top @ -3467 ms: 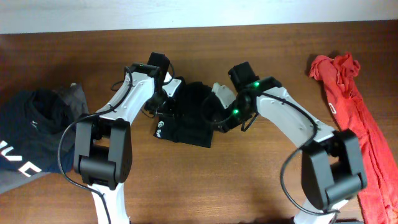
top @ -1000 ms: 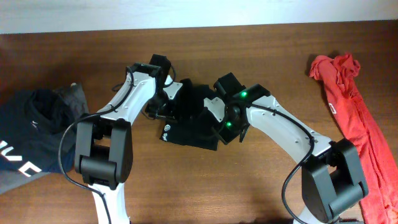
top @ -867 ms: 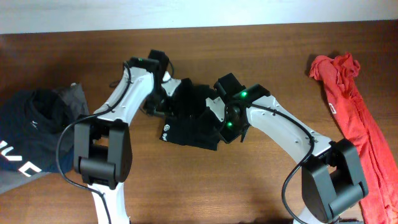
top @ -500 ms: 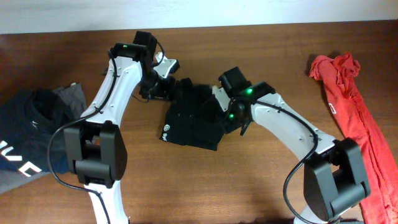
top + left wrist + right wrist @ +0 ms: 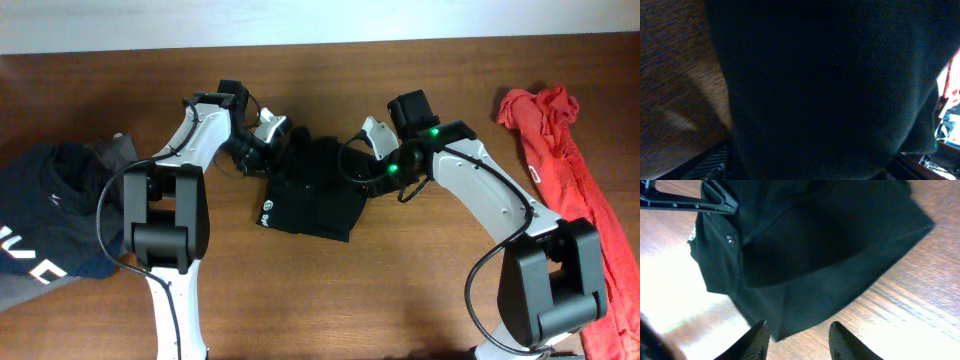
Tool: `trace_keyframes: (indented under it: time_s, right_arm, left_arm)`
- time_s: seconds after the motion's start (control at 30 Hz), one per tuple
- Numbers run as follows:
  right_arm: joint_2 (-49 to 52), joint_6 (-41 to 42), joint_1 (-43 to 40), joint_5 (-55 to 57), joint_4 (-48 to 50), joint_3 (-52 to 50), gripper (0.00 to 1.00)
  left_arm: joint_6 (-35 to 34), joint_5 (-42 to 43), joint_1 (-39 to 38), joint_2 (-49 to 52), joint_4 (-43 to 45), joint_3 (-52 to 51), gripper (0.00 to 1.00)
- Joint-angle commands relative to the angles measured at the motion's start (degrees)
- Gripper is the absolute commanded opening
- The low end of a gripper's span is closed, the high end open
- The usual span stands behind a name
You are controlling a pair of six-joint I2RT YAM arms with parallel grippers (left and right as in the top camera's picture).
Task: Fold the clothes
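Note:
The black garment (image 5: 318,192) lies folded into a rough rectangle at the table's middle, its small round white logo (image 5: 267,208) at the front left corner. My left gripper (image 5: 276,145) is at the garment's back left edge. In the left wrist view black fabric (image 5: 830,85) fills the frame, and the fingers (image 5: 815,172) show only at the bottom corners, wide apart. My right gripper (image 5: 362,172) is open and empty at the garment's right edge. In the right wrist view its fingers (image 5: 802,340) straddle a corner of the garment (image 5: 805,245) over bare wood.
A red garment (image 5: 560,160) lies along the right edge. A dark navy garment with white lettering (image 5: 45,225) and a grey cloth (image 5: 122,155) lie at the left edge. The table is brown wood (image 5: 400,290).
My right gripper has pulled back off the garment toward the right and back. My left arm swung out to the back left, then returned to the garment's back left edge.

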Motion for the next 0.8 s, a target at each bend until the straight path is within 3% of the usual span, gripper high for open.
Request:
trace_keyframes:
  time_s: [0.0,0.13,0.2,0.3,0.43,0.57,0.77]
  right_arm:
    - [-0.90,0.20,0.37,-2.64,0.09,-0.17,0.46]
    - [-0.90,4.59,0.35,-2.56,0.87,-0.20,0.46]
    - [-0.90,7.72,0.24,-1.38,1.09,-0.17,0.46]
    - [-0.85,14.36,0.26,2.51,1.09,-0.20,0.46]
    - [-0.59,16.06,0.31,2.78,1.05,-0.20,0.46]
    - [-0.59,16.04,0.17,2.82,0.68,-0.20,0.41]
    - [-0.59,16.02,-0.52,3.50,0.63,-0.17,0.41]
  left_arm:
    - [2.08,2.34,-1.07,2.14,0.37,-0.63,0.87]
    - [2.08,2.38,-2.64,2.14,1.22,-0.63,0.83]
    - [2.08,2.47,-3.56,2.14,1.64,-0.63,0.68]
    - [7.48,6.95,-4.57,2.14,1.46,-0.63,0.31]
    - [10.69,9.40,-4.98,2.14,1.18,-0.63,0.02]
    - [10.60,9.90,-4.13,1.95,-0.59,-0.35,0.00]
    - [10.64,9.86,2.69,-3.06,-11.89,4.33,0.01]
